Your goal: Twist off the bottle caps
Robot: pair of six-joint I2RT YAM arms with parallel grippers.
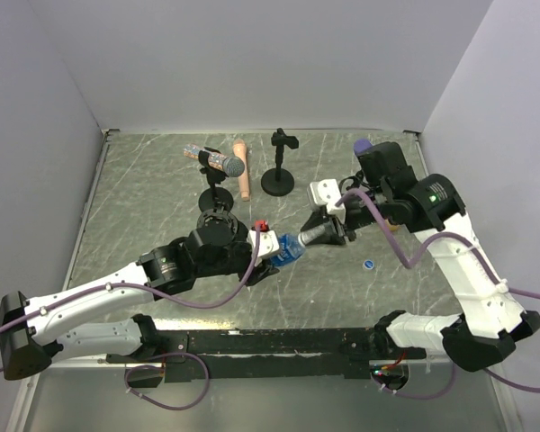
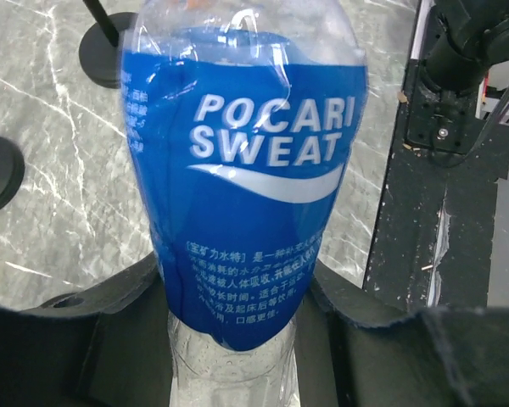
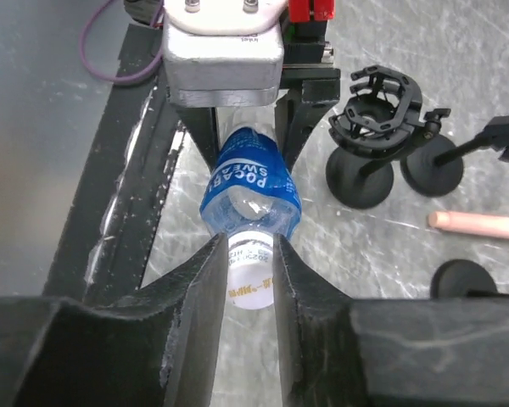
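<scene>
A small bottle (image 2: 246, 170) with a blue Pocari Sweat label is tilted, cap end up, above the table's middle, held between both arms. My left gripper (image 1: 272, 249) is shut on its body; the dark fingers (image 2: 93, 331) press both sides of it in the left wrist view. The bottle's whitish cap (image 3: 251, 275) points at my right gripper (image 3: 251, 254), which is shut on it, one finger on each side. In the top view the right gripper (image 1: 308, 238) meets the bottle (image 1: 291, 250) neck. A loose blue cap (image 1: 368, 264) lies on the table to the right.
At the back stand two black microphone holders (image 1: 279, 180) (image 1: 214, 193), with a microphone (image 1: 220, 160) and a peach-coloured cylinder (image 1: 242, 180) beside them. A black rail (image 1: 279, 342) runs along the near edge. White walls close in the marble table (image 1: 162, 207).
</scene>
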